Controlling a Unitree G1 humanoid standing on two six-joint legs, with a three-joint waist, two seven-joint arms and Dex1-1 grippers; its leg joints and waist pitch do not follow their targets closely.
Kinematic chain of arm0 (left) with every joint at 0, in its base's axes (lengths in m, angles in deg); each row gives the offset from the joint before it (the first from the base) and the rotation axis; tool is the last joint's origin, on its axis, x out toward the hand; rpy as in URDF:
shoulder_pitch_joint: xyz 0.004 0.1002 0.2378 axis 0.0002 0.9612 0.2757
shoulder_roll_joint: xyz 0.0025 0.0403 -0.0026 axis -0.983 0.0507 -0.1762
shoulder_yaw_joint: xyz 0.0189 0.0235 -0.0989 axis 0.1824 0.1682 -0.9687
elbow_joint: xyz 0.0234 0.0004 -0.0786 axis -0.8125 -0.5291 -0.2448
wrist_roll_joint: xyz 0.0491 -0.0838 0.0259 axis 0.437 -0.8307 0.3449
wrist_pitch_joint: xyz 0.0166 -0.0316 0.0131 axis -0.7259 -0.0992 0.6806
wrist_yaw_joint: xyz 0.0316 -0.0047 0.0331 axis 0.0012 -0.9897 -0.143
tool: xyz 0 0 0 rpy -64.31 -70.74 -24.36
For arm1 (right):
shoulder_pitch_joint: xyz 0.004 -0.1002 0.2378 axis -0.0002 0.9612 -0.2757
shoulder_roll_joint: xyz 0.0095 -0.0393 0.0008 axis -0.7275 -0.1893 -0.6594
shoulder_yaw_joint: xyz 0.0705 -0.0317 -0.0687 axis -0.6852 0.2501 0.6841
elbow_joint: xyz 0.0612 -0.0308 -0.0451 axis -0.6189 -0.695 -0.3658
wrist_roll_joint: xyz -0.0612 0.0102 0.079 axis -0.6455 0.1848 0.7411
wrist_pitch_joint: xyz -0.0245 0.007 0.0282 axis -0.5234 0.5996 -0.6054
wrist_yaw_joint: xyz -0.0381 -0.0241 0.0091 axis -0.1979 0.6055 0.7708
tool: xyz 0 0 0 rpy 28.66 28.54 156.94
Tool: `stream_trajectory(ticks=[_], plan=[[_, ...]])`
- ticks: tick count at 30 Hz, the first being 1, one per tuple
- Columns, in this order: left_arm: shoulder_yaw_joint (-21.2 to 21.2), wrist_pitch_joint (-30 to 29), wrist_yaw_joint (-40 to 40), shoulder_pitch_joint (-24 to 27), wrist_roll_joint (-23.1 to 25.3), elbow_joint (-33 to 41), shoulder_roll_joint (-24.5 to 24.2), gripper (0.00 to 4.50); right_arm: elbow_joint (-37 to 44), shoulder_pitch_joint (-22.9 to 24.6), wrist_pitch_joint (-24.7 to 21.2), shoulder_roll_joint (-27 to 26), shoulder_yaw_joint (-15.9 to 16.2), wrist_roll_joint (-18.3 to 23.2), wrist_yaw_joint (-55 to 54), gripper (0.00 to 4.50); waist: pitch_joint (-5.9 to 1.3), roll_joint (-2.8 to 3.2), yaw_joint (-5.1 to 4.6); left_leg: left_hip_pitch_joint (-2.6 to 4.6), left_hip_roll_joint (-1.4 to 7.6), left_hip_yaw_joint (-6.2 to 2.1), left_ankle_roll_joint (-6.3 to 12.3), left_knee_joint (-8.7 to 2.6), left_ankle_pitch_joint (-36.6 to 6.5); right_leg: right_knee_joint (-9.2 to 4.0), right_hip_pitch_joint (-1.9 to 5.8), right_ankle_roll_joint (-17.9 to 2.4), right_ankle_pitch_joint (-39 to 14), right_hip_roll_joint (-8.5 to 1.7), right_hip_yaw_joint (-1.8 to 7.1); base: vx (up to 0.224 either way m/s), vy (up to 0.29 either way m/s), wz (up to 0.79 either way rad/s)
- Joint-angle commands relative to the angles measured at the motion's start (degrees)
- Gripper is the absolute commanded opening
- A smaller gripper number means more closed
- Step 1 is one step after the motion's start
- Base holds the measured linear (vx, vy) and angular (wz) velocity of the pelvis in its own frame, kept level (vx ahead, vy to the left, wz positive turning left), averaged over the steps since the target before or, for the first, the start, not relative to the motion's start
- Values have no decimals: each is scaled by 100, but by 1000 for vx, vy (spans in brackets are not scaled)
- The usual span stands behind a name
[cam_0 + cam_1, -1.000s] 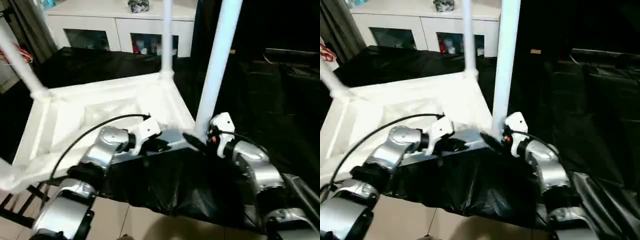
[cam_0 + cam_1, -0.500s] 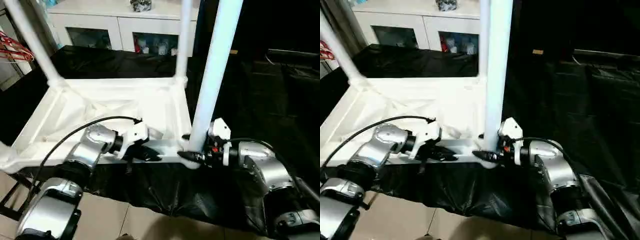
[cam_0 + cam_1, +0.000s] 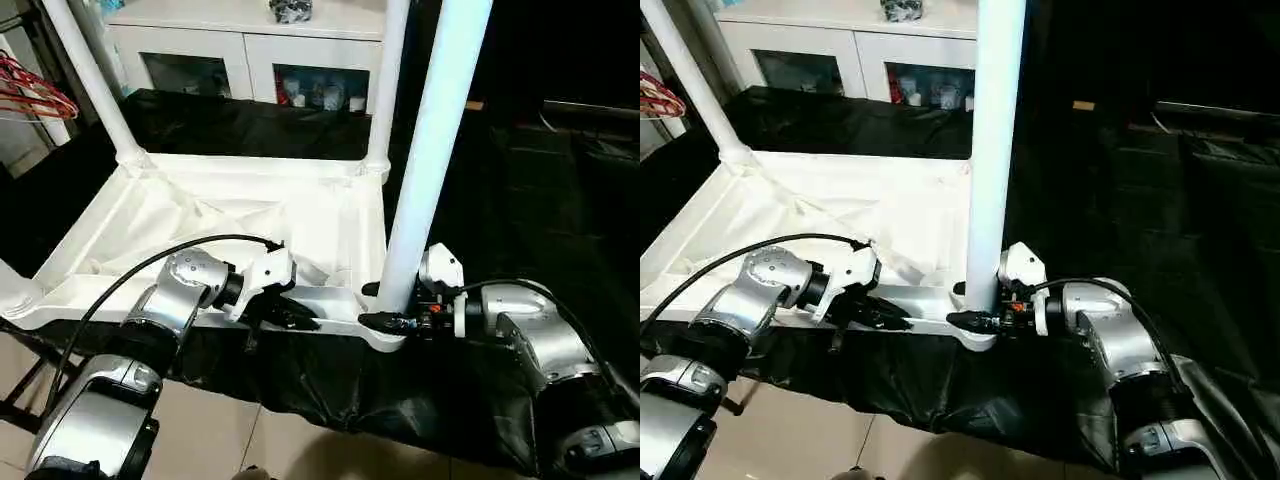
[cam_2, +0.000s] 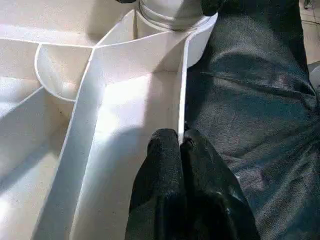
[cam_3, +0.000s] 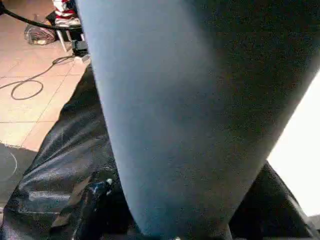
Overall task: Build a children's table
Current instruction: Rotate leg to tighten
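Right gripper has closed in around the near leg.

Light from overhead — my table top is blown out white, black sheet throws glare. Right side dim. Nearest leg shadowed and blurred — too close.

**Table rim pinched at the black sheet's edge**

The left gripper is seen with its two black fingers pressed together on the thin upright rim of the children's table, whose white underside is turned up. White ribs are shown branching from a round corner socket, in which the base of a leg is seated. A glossy, creased black sheet is spread just beside the rim.
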Motion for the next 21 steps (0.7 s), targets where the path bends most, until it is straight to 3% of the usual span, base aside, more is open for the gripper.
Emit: stream_trajectory(ticks=[1, 9, 12, 13, 15, 21], plan=[[-32, -37, -185, -98, -119, 151, 24, 0, 15, 235, -330, -113, 645, -81, 449, 201, -324, -94, 9, 24, 115, 20, 475, -345, -898, -342, 313, -1463, -403, -276, 190, 0, 0, 0], [-120, -90, -443, -125, -132, 120, 128, 0, -89, 245, -305, -345, 357, -24, -119, 201, -328, -80, 9, 24, 109, 22, 461, -340, -900, -335, 314, -1485, -307, -273, 190, 0, 0, 0], [-136, -128, -703, -139, -87, 95, 243, 0, -286, 195, -292, -550, 179, -121, -737, 201, -308, -61, -4, 25, 111, 13, 365, -368, -1053, -366, 306, -1428, -601, -277, 188, 0, 0, 0], [-134, -134, -755, -144, -75, 82, 274, 0, -333, 188, -298, -596, 147, -146, -873, 201, -288, -67, -32, 35, 107, 7, 237, -400, -1291, -411, 300, -1336, -1031, -287, 193, 0, 0, 0], [-129, -139, -813, -151, -59, 66, 310, 0, -383, 181, -323, -642, 122, -182, -1027, 200, -279, -70, -50, 48, 108, -1, 151, -426, -1433, -452, 296, -1215, -1393, -294, 196, 0, 0, 0], [-168, -341, -1776, -380, 57, -184, 881, 0, -995, 22, -432, -1299, -342, -379, -2839, 199, -246, -86, -166, 81, 78, -24, -16, -471, -1703, -529, 279, -1030, -1915, -294, 207, 0, 0, 0]])
